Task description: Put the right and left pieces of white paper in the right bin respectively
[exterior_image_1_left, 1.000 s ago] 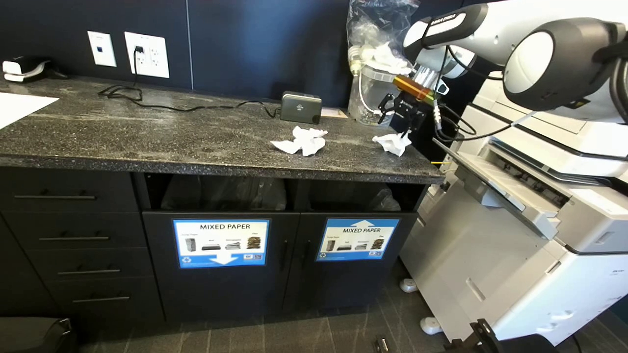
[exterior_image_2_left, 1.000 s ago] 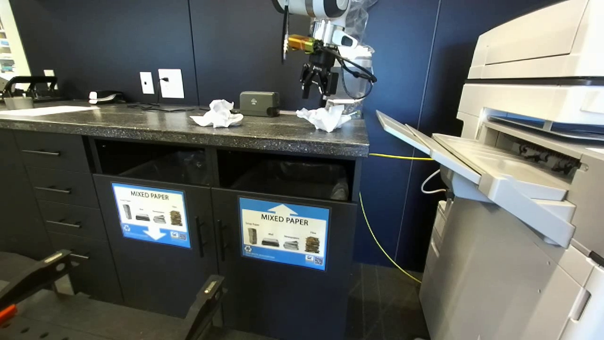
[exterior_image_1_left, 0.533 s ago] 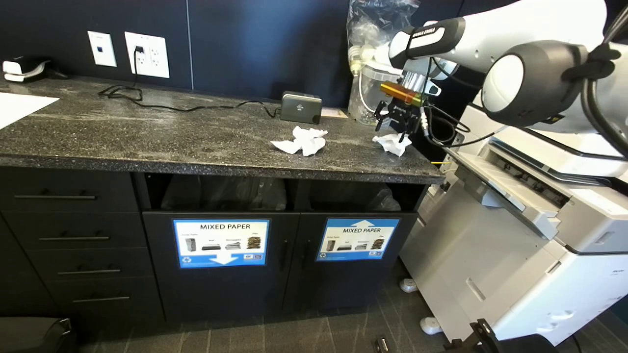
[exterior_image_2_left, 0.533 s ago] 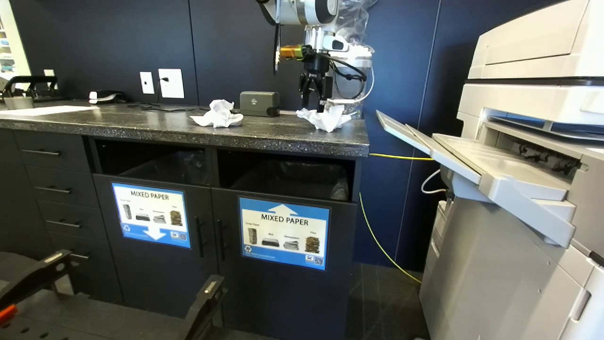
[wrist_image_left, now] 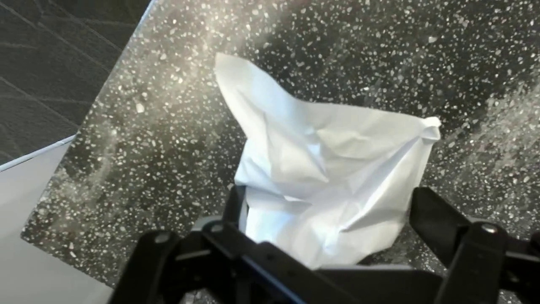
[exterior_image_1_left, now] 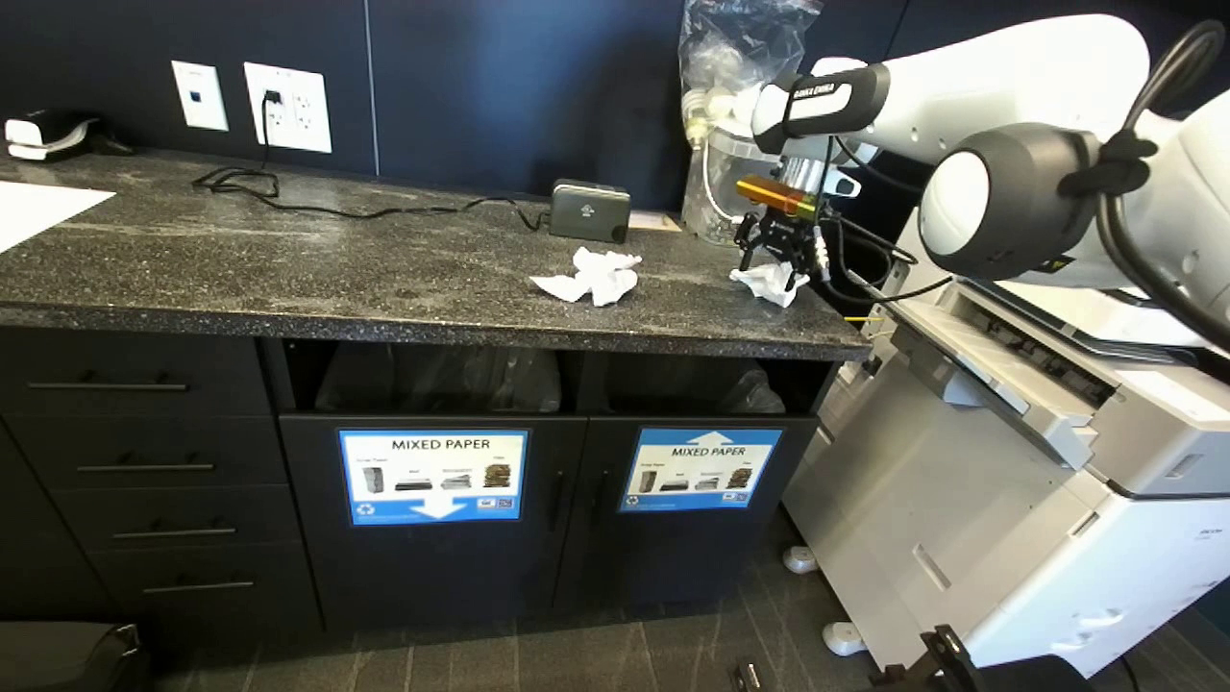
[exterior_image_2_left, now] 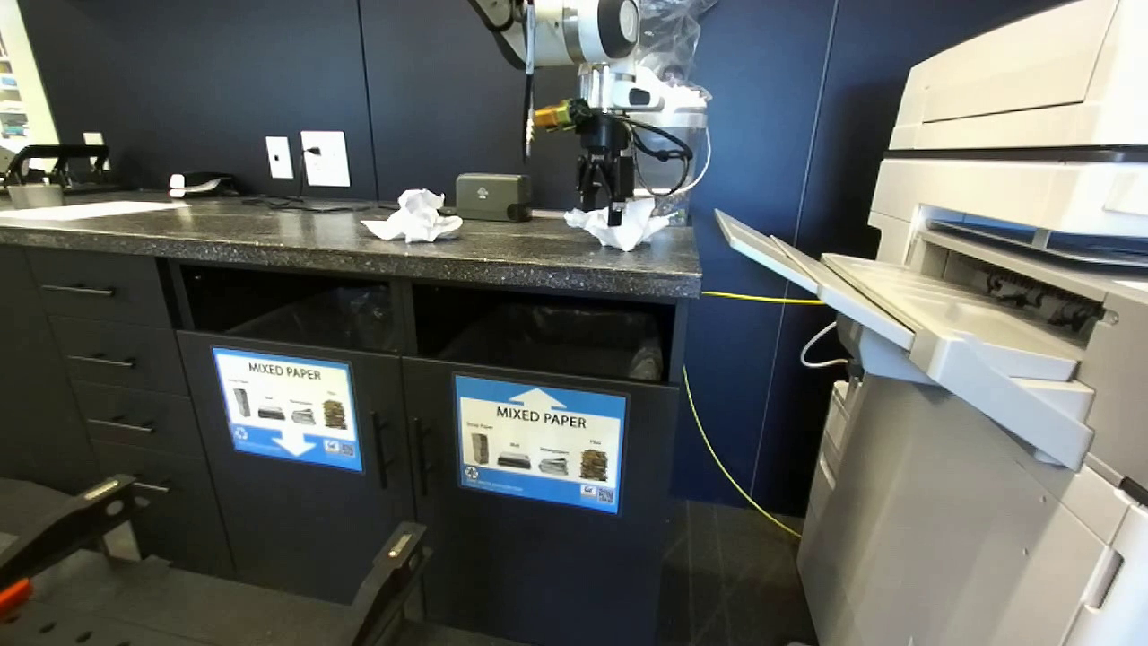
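Widely parted, the fingers (wrist_image_left: 431,223) straddle the right-hand white paper (wrist_image_left: 329,181).

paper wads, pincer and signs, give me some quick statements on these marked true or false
1. In the wrist view, the pincer has a finger on either side of a white paper wad. True.
2. The pincer is shut. False: its jaws stand open.
3. The other paper wad lies on the counter. True.
4. The sign nearer the printer reads MIXED PAPER. True.
5. That sign's arrow points down. False: it points up.
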You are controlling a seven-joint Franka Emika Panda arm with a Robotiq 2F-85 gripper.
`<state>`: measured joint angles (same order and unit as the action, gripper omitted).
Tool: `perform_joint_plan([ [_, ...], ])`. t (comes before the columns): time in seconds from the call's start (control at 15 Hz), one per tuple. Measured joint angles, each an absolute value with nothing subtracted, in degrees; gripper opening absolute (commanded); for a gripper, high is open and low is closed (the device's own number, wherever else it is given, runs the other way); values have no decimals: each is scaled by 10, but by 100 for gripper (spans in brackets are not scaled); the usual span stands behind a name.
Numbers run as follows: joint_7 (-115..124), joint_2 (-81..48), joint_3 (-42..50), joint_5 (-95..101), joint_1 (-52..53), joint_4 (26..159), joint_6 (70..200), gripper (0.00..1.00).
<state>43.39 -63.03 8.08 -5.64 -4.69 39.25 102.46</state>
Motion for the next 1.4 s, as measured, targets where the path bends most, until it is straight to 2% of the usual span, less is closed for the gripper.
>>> perform_joint_plan([
  [0.2,444,-638,83,-55,-47,382,1016,100],
  [0.33,448,-643,84,-55,-47,376,1013,74],
  [0.67,449,-653,84,-55,-47,369,1012,34],
  [0.87,449,-659,85,-55,-49,363,1010,13],
  [1.13,449,-660,87,-55,-51,361,1007,5],
  [1.2,449,-660,87,-55,-52,361,1007,9],
  [1.4,449,-660,87,-55,-53,361,1004,10],
])
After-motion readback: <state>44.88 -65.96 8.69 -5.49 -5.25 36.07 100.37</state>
